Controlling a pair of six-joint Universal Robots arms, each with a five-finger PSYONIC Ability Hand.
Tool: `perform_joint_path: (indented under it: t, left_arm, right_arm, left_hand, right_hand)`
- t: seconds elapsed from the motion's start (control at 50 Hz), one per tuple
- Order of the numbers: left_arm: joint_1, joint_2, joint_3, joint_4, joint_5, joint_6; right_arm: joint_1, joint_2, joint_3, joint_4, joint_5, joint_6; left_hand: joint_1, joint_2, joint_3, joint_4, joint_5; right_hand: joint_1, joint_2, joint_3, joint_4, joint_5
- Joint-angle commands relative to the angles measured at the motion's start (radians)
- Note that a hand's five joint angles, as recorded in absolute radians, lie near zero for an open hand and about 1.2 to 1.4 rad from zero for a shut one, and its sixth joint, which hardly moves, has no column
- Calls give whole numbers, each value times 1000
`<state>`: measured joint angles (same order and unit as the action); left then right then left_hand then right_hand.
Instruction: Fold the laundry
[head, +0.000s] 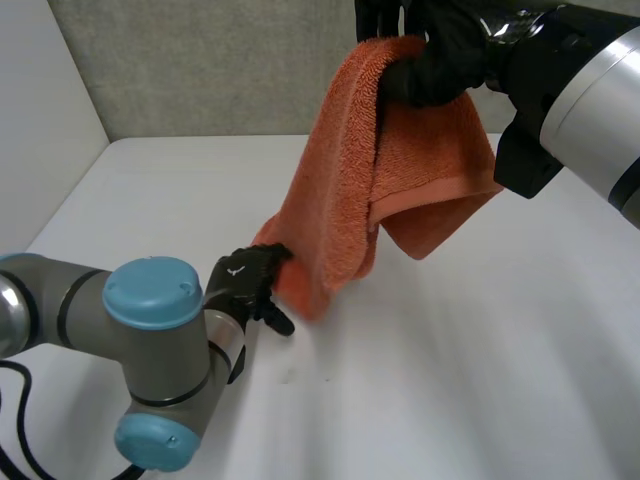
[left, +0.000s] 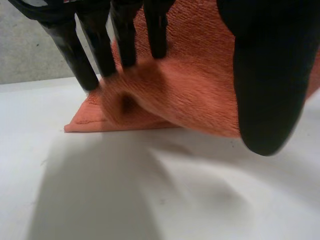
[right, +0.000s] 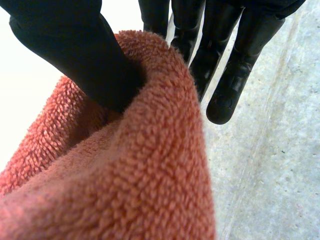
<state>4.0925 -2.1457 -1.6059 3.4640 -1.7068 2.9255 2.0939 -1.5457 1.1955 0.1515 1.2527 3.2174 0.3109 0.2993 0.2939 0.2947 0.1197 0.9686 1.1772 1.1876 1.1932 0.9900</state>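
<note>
An orange terry towel (head: 340, 200) hangs in folds from my right hand (head: 435, 55), high above the back of the white table (head: 450, 380). In the right wrist view the thumb (right: 75, 50) and fingers pinch the towel's top fold (right: 140, 175). The towel's lowest end rests on the table, and my left hand (head: 245, 285) is right beside it. In the left wrist view that hand's straight fingers (left: 95, 45) touch the towel's lower part (left: 190, 95) with their tips, while the thumb (left: 270, 75) stands apart from the cloth. One flat corner (left: 82, 122) lies on the table past the fingertips.
A grey wall (head: 200, 60) stands behind the table and a white side wall (head: 40, 120) closes it on the left. My left arm's elbow (head: 150, 350) sits low over the table's near left part.
</note>
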Motion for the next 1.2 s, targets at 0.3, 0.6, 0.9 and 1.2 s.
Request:
perform_joint_path:
  t: [0.3,0.6,0.9,1.2]
  left_arm:
    - [232,296,-108,-16,65,12]
    - [-15,224,-166,-63,107,3]
    - [-158,15,-48,-36,58,44]
    - [-178,-134,126,13,50,144]
  right_arm:
    - [-244,118,99,6,-9,-171]
    - [-244,202,98,-23,17,-160]
    - [-255,219,118,-47,42,-159]
    - [-255,226,133,-46,34,-160]
  left_hand:
    - [1085,1097,1102,1102,1102]
    - [232,243,249,248,248]
    - [231,243,248,248,248]
    - [349,360,366,365,366]
  right_hand:
    - [428,219,209,203,232]
    - [428,219,209,203,232]
    - [428,219,209,203,232]
    - [428,219,209,203,232]
